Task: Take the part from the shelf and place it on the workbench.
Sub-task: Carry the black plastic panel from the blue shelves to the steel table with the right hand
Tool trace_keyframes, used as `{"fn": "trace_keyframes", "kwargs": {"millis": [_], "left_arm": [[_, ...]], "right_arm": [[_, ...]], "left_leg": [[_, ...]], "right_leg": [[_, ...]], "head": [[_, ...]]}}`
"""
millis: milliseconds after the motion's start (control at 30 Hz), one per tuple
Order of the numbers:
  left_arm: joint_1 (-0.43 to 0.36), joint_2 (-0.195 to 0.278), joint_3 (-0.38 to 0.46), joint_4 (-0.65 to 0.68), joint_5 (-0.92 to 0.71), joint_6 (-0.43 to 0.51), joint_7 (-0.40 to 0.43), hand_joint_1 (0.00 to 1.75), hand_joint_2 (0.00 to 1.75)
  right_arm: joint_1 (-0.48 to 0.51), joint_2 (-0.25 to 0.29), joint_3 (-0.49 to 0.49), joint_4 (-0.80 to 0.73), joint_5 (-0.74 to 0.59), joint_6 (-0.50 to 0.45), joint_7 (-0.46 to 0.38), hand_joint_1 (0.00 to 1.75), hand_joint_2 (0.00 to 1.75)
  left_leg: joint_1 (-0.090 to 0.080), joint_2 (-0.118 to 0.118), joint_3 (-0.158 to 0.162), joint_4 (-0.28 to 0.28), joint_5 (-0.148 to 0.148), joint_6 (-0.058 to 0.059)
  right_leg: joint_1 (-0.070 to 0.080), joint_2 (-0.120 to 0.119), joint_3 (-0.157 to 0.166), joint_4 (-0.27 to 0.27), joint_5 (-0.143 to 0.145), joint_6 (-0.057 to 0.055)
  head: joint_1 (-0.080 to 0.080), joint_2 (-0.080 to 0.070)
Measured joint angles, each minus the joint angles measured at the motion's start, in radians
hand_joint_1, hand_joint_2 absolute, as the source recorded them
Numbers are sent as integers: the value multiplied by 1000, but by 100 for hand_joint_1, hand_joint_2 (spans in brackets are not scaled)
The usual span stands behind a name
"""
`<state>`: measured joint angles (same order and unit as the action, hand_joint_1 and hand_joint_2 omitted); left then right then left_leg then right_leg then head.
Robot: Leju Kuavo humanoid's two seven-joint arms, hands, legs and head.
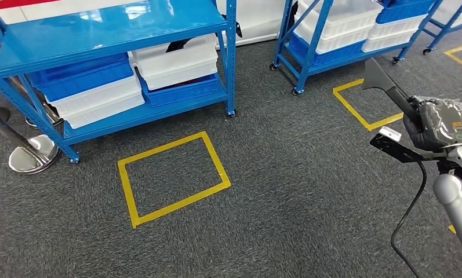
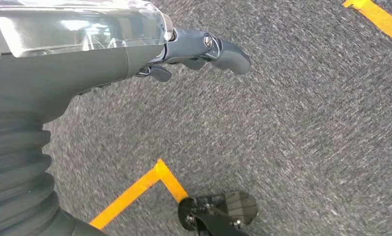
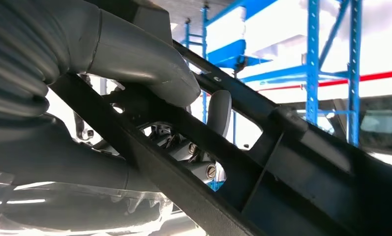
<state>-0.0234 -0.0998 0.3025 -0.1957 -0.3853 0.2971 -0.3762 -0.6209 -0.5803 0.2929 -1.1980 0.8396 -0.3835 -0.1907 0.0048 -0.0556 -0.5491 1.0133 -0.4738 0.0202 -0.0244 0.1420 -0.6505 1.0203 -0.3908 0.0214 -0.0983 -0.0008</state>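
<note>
While the blue shelf stands beyond the yellow floor square, the right hand, well right of that square, grips the black part for carrying, and the left hand hangs empty, fingers loosely apart.

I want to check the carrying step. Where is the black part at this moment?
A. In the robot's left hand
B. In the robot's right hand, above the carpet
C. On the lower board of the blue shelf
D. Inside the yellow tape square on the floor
B: the right hand grips the black part above the grey carpet.
</note>
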Motion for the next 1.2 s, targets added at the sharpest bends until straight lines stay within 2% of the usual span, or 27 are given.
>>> {"fn": "trace_keyframes", "kwargs": {"millis": [33,67,133,167,200,233,267,333,400,433,500,533,567,633,700,733,767,800,833,900,933,1000,1033,1067,1100,1167,1200], "left_arm": [[-1,-1,-1,0,-2,0,3,0,175],[-1,-3,-2,0,-3,0,5,0,175],[2,-4,-2,0,-4,-1,6,0,175],[3,-4,-3,0,-6,-3,6,0,175],[5,-4,-3,0,-8,-5,7,0,175],[5,-4,-3,0,-10,-7,8,0,175],[5,-4,-3,0,-11,-8,8,0,175],[4,-4,-4,0,-12,-10,9,0,175],[4,-3,-4,0,-12,-10,6,0,175],[3,-2,-4,0,-13,-11,4,0,175],[1,-2,-4,0,-14,-13,-1,0,175],[0,-1,-4,0,-15,-14,-3,0,175],[-1,0,-4,0,-15,-15,-4,0,175],[1,1,-4,0,-16,-17,-6,0,175],[5,1,-4,0,-16,-18,-6,0,175],[6,1,-4,0,-16,-18,-7,0,175],[7,1,-4,0,-16,-18,-8,0,175],[7,1,-4,0,-16,-18,-8,0,175],[7,2,-4,0,-16,-18,-9,0,175],[8,5,-4,0,-15,-18,-10,0,175],[8,6,-4,1,-15,-18,-11,0,175],[7,7,-5,1,-14,-18,-12,0,175],[6,7,-4,1,-13,-18,-12,0,175],[6,7,-4,1,-12,-18,-11,0,175],[7,7,-4,1,-10,-18,-11,0,175],[10,8,-3,1,-5,-19,-11,0,175],[12,8,-2,1,-2,-19,-13,0,175]], "right_arm": [[2,-5,0,0,2,4,0,175,175],[1,-10,-1,0,3,7,0,175,175],[-5,-16,-1,0,6,12,3,175,175],[-5,-17,-1,0,10,16,8,175,175],[-3,-19,-1,0,17,20,15,175,175],[0,-21,-1,0,27,24,23,175,175],[1,-24,-1,0,38,29,30,175,175],[-16,-31,-1,1,59,41,38,175,175],[-54,-35,0,6,73,56,40,175,175],[-73,-37,0,9,76,62,41,175,175],[-99,-44,1,15,82,69,44,175,175],[-108,-48,2,18,85,70,46,175,175],[-115,-51,2,19,88,70,49,175,175],[-125,-53,4,21,94,69,54,175,175],[-127,-51,9,24,101,67,60,175,175],[-127,-50,12,26,105,67,64,175,175],[-126,-48,14,27,108,66,68,175,175],[-126,-47,16,29,111,66,70,175,175],[-126,-47,18,29,112,66,73,175,175],[-128,-44,20,30,116,65,77,175,175],[-130,-42,22,32,121,64,79,175,175],[-130,-40,27,35,137,62,85,175,175],[-130,-40,28,37,146,61,89,175,175],[-133,-40,30,40,154,62,92,175,175],[-141,-39,32,45,163,62,95,175,175],[-167,-31,43,61,187,63,100,175,175],[-180,-24,53,75,201,63,104,175,175]], "left_leg": [[1,13,3,-8,7,6],[3,26,6,-16,13,11],[3,52,5,-25,21,16],[2,64,4,-25,21,16],[2,77,4,-24,20,16],[2,91,4,-24,19,15],[2,103,3,-23,18,14],[0,126,4,-18,12,7],[-7,150,4,-11,3,-5],[-10,161,5,-10,0,-10],[-12,178,9,-10,-6,-22],[-9,167,9,-3,-13,-28],[-7,145,1,17,-28,-33],[-2,85,-46,122,-88,-38],[-1,63,-114,259,-143,-37],[-2,61,-133,293,-145,-35],[-2,59,-135,288,-128,-32],[-2,53,-119,244,-93,-27],[-3,34,-90,173,-51,-19],[-1,-15,-38,50,1,-5],[-2,-30,-26,19,8,-2],[-4,-15,-17,2,10,-1],[-4,-1,-12,-7,15,3],[-3,13,-6,-19,22,7],[-2,27,-1,-29,27,11],[-4,56,2,-38,31,15],[-5,72,1,-37,31,15]], "right_leg": [[0,-9,-5,5,-4,6],[1,-33,-18,26,-18,10],[2,-100,-65,123,-74,18],[0,-121,-95,189,-104,23],[-2,-131,-116,240,-121,27],[-5,-137,-124,262,-123,31],[-7,-142,-113,247,-108,33],[-7,-175,-41,119,-54,34],[-1,-206,12,17,-24,23],[3,-209,18,2,-25,16],[5,-184,15,3,-23,1],[4,-174,15,1,-22,-5],[3,-165,16,-2,-20,-12],[2,-146,16,-4,-18,-24],[7,-122,15,-3,-17,-30],[9,-108,15,-2,-17,-31],[11,-94,15,0,-17,-31],[12,-80,15,1,-17,-31],[13,-66,15,2,-17,-31],[13,-39,12,5,-16,-26],[10,-26,8,5,-14,-21],[3,4,2,0,-6,-4],[1,4,0,0,-5,2],[2,-17,-6,9,-11,7],[3,-50,-22,38,-29,11],[1,-119,-79,151,-88,20],[-2,-132,-111,216,-113,26]], "head": [[0,0],[1,0],[1,0],[1,0],[1,0],[1,0],[1,0],[1,0],[1,0],[1,0],[1,0],[1,0],[1,0],[0,0],[0,0],[0,0],[0,0],[0,0],[0,0],[0,0],[0,0],[0,0],[0,0],[1,0],[1,0],[1,0],[1,0]]}}
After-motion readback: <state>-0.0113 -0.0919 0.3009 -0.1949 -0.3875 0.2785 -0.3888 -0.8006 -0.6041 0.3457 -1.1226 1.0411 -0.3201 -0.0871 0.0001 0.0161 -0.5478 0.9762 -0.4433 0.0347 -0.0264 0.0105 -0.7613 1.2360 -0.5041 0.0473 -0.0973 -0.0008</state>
